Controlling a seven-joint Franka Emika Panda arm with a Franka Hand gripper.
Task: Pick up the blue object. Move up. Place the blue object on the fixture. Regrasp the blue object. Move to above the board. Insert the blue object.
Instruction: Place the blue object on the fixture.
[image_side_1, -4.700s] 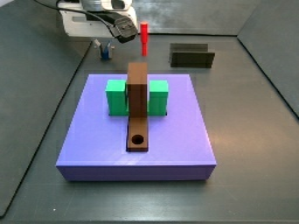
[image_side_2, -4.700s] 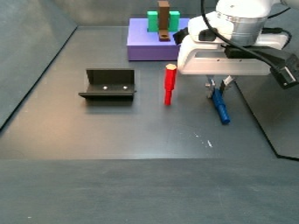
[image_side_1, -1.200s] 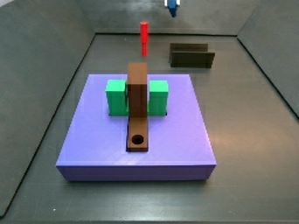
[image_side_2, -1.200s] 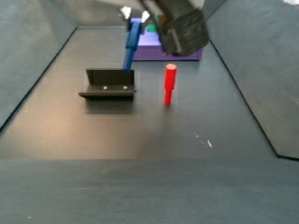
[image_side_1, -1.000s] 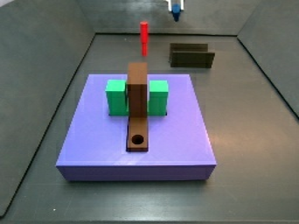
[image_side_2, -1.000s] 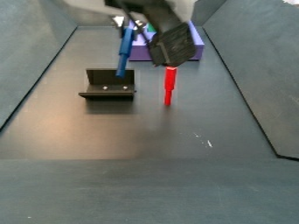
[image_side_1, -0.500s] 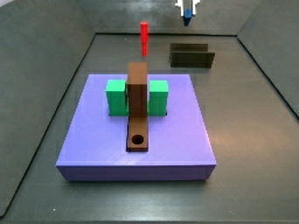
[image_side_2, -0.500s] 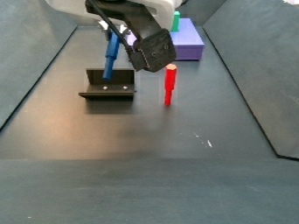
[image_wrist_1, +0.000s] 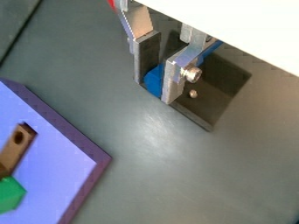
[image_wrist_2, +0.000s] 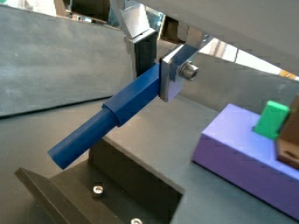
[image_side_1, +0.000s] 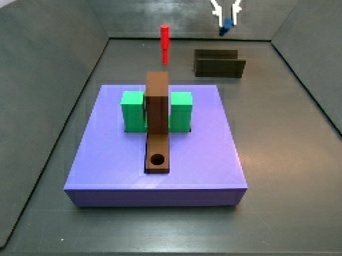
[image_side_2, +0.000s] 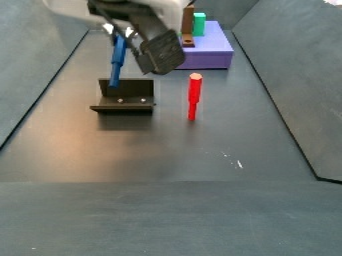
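My gripper (image_wrist_2: 158, 66) is shut on the blue object (image_wrist_2: 111, 118), a thin bright blue peg that slants down from between the silver fingers (image_wrist_2: 177, 72). In a side view the gripper (image_side_2: 123, 38) hangs over the fixture (image_side_2: 124, 97), and the blue object (image_side_2: 116, 60) points down with its lower end at the fixture's back wall; I cannot tell if it touches. In a wrist view the peg's end (image_wrist_1: 152, 79) shows between the plates, with the dark fixture (image_wrist_1: 222, 87) right behind. The brown board (image_side_1: 158, 120) with its hole (image_side_1: 159, 159) lies on the purple slab (image_side_1: 160, 165).
A red upright stick (image_side_2: 194, 96) stands on the floor just beside the fixture. Two green blocks (image_side_1: 134, 110) (image_side_1: 179, 112) flank the board. Grey walls close in the work floor on both sides. In a side view the fixture (image_side_1: 219, 64) sits below the gripper (image_side_1: 226, 20).
The gripper has carried the blue object from the floor near the red stick up and across to the fixture, and over the last second it has come down over it.
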